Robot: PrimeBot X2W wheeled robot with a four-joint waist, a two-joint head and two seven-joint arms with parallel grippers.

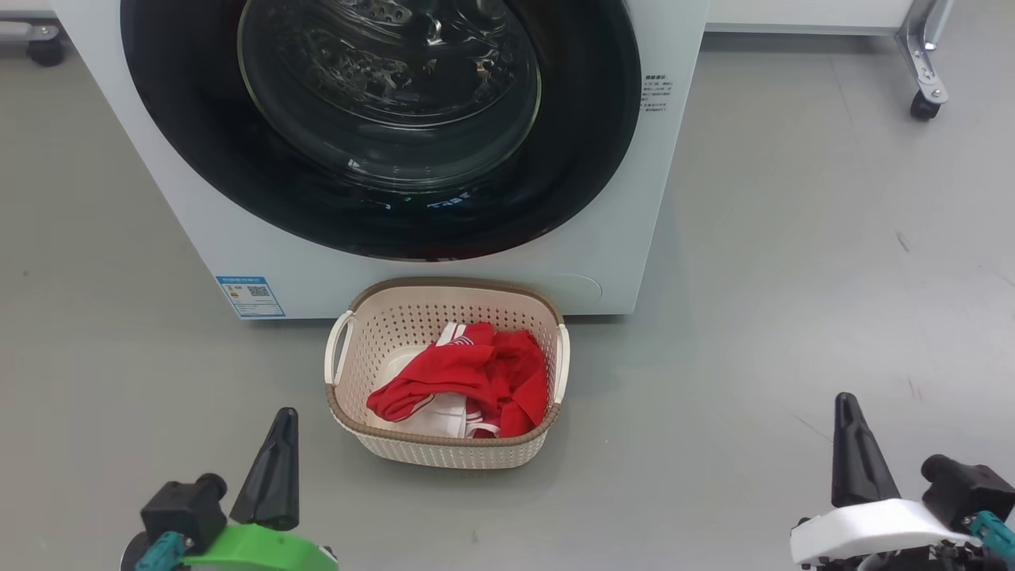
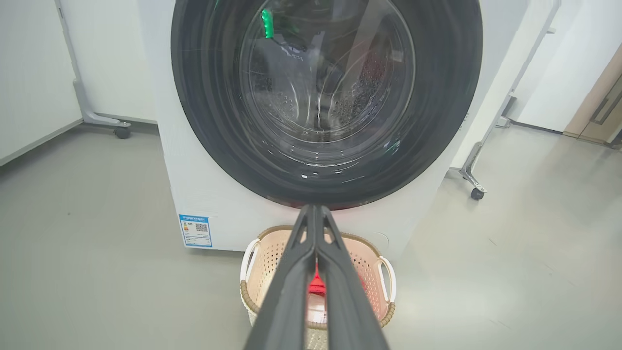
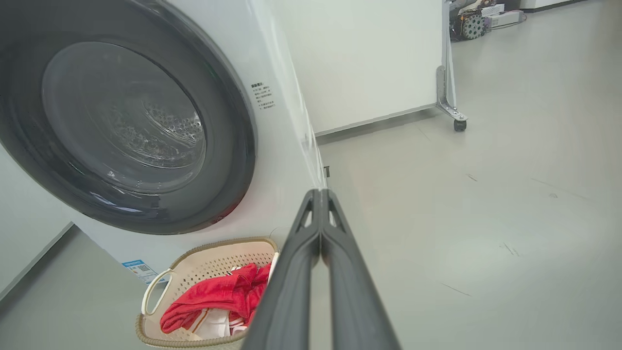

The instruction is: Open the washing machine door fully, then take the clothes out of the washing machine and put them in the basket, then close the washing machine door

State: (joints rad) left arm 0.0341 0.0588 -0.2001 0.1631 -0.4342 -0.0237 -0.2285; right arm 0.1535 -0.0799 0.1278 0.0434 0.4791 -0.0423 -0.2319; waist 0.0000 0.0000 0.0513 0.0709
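The white washing machine point(image 1: 603, 238) fills the top of the head view, and its black-rimmed washing machine door point(image 1: 381, 127) lies flat against the front, closed. On the floor before it stands the cream basket point(image 1: 547, 305) with the red clothes point(image 1: 468, 377) inside. My left gripper point(image 1: 281, 416) is shut and empty at the lower left, short of the basket. My right gripper point(image 1: 844, 400) is shut and empty at the lower right, well off to the basket's right. In the left wrist view the gripper point(image 2: 314, 208) points at the door point(image 2: 204, 97) over the basket point(image 2: 374, 253).
Grey floor surrounds the machine. A white panel on a castor point(image 1: 924, 103) stands at the back right, and another castor point(image 1: 44, 51) shows at the back left. A blue sticker point(image 1: 250, 296) marks the machine's lower left front.
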